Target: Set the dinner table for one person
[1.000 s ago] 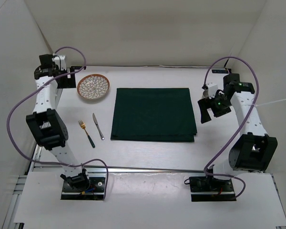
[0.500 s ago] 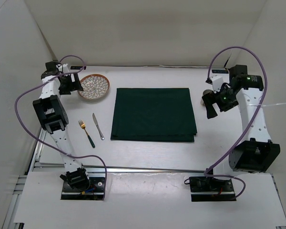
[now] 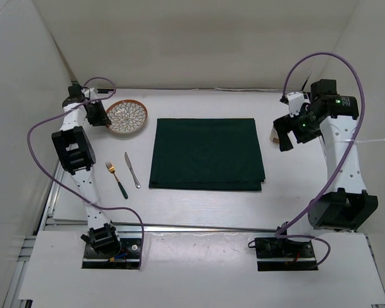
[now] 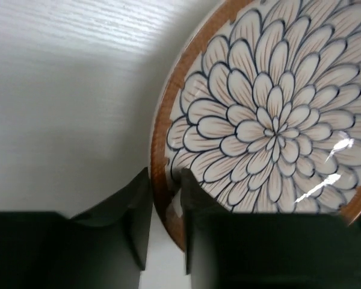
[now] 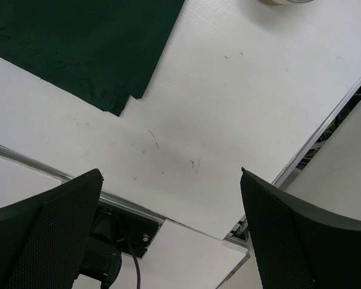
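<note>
A round plate [image 3: 127, 117] with a brown rim and a petal pattern lies at the back left of the white dinner table [image 3: 295, 186]. My left gripper [image 3: 101, 117] is at the plate's left edge. In the left wrist view, the gripper [image 4: 165, 174] is shut on the rim of the plate [image 4: 271, 120], one finger outside and one inside. My right gripper [image 3: 289, 133] hangs open above the table's right side. In the right wrist view it [image 5: 171, 174] holds nothing over the bare tabletop [image 5: 228, 108].
A dark green cloth [image 3: 206, 154] lies flat in the middle, its corner [image 5: 78, 42] also in the right wrist view. A gold fork [image 3: 116, 179] and a silver knife [image 3: 132, 169] lie left of it. A small round object [image 5: 286, 2] sits by the right gripper, mostly hidden.
The left gripper came down to the plate's left edge and closed on its rim. The right arm lifted and swung slightly toward the back, its gripper staying open.
</note>
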Tool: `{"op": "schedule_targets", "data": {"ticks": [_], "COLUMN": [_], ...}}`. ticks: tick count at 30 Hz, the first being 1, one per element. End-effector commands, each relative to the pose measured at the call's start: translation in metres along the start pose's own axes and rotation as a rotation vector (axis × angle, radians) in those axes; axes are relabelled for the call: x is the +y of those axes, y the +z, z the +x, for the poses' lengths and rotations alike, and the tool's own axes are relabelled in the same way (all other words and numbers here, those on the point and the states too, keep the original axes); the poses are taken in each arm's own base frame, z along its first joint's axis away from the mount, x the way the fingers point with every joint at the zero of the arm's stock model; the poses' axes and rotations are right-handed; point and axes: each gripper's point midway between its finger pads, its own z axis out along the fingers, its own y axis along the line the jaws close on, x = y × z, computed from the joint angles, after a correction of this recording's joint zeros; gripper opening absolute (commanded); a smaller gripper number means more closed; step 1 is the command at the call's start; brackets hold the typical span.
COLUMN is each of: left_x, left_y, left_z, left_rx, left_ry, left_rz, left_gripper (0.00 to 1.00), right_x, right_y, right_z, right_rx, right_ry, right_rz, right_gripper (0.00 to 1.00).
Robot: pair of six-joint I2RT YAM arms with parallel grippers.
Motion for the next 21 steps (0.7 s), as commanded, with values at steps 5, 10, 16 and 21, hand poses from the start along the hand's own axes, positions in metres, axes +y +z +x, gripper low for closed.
{"op": "schedule_targets", "data": {"ticks": [5,10,16,21], "left_x": [-0.015,-0.027,-0.080,-0.148], "left_y": [0.012,-0.028,-0.135,-0.209], "left_z": [-0.005,-0.021,-0.073,-0.081], "left_rx": [-0.012,-0.071,-0.234,-0.272], "left_ry": [-0.040,-0.158,-0.157,-0.053], "left_rz": [0.007,0.097,0.370,0.598], "left_gripper": [0.10,0.10,0.10,0.10], "right_x": [0.007,0.003,0.006,0.004], "right_y": [-0.012,-0.012,-0.009,-0.009], "right_z": [0.015,0.018,0.031,0.040], "right_rx": [0.069,0.077,0.092,0.103], "right_ry": [0.027,0.025,0.026,0.035], "right_rz": [-0.005,0.024,0.030,0.055], "right_gripper": [0.98,0.97,1.00,1.00]}}
